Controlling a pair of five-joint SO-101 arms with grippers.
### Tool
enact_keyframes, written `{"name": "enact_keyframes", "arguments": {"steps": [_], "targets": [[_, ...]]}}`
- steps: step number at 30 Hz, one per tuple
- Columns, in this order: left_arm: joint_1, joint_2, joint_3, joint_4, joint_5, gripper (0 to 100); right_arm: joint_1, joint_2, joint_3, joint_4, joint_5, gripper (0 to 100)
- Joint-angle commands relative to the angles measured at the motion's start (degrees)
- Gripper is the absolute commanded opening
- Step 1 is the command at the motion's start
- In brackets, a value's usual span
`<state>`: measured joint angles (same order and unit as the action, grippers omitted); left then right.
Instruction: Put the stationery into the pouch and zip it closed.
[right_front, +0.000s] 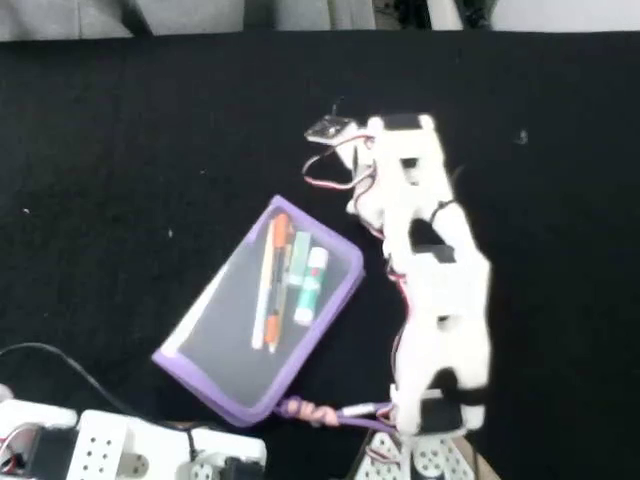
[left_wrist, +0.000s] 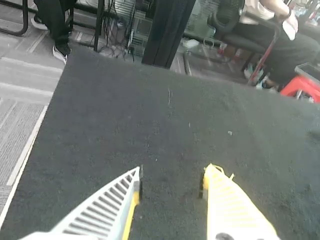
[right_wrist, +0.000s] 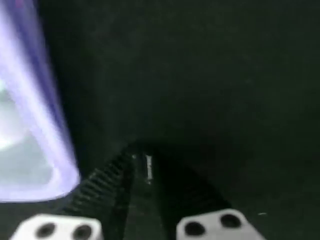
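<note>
Fingers (left_wrist: 112, 202) of the left gripper (left_wrist: 172, 175) stand spread with nothing between them. One is white and ribbed, the other yellow, and both taper to points above bare black cloth (left_wrist: 165, 115). Right gripper (right_wrist: 142, 155): ribbed fingers (right_wrist: 102, 187) converge to a single tip, closed on nothing that shows (they read nearly black against the cloth).

Pouch (right_front: 255, 320) lies flat and slantwise near the table's middle in the high view, just beside the right arm (right_front: 430, 270). It is rectangular, with a soft purple fabric border and a translucent greyish front panel. Through the panel: an orange pen (right_front: 272, 270), a green pen (right_front: 290, 252) and a stubby green-and-white stick (right_front: 310, 285), side by side along the pouch's length. Whether the zip is run shut cannot be made out. From the pouch's near corner a twisted pink-purple cord (right_front: 320, 411) trails over the cloth toward the right arm's base, and its far end is lost under the arm.

The right wrist view catches a rounded purple corner of the pouch close beside the closed fingers; touching or not, unclear.

Right arm: white plastic, blocky, with loose red and white wires at its far end. Left arm (right_front: 100, 450): cut off by the frame edge. Cloth: matte, flecked with lint.
</note>
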<state>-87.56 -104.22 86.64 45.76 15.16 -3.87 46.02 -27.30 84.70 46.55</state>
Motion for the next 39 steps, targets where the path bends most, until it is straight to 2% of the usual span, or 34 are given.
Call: {"name": "enact_keyframes", "arguments": {"steps": [1, 5, 9, 13, 18, 22, 26, 31, 39], "targets": [[0.0, -0.4, -0.7, -0.8, -0.6, 21, 4.0, 3.3, -17.5, 8.0, 0.7, 1.1], [0.4, -0.4, -0.6, -0.7, -0.5, 21, 6.3, 3.2, -30.0, 16.8, 0.4, 1.1], [0.5, -0.4, -0.6, -0.7, -0.4, 21, 7.8, -2.6, -25.3, 16.7, 1.2, 1.4], [0.5, -0.4, -0.6, -0.7, -0.4, 21, 4.8, -13.7, -2.8, 16.7, 12.1, 1.5], [2.1, -0.4, -0.6, -0.8, -0.4, 21, -0.4, -35.5, 27.7, 16.4, 21.1, 1.4], [5.1, -0.4, -0.6, -0.7, -0.5, 21, -8.0, -51.2, 48.6, 12.6, 24.5, 1.3], [5.4, -0.4, -0.7, -0.7, -0.3, 21, -17.8, -60.1, 65.5, -0.4, 22.2, 1.5], [4.8, -0.4, -1.2, -0.9, -0.6, 21, -25.6, -58.2, 72.5, -11.5, 15.6, 1.5], [4.8, -0.4, -2.9, -1.1, -0.6, 21, -26.1, -42.1, 61.2, -20.0, 14.9, 1.5]]}}
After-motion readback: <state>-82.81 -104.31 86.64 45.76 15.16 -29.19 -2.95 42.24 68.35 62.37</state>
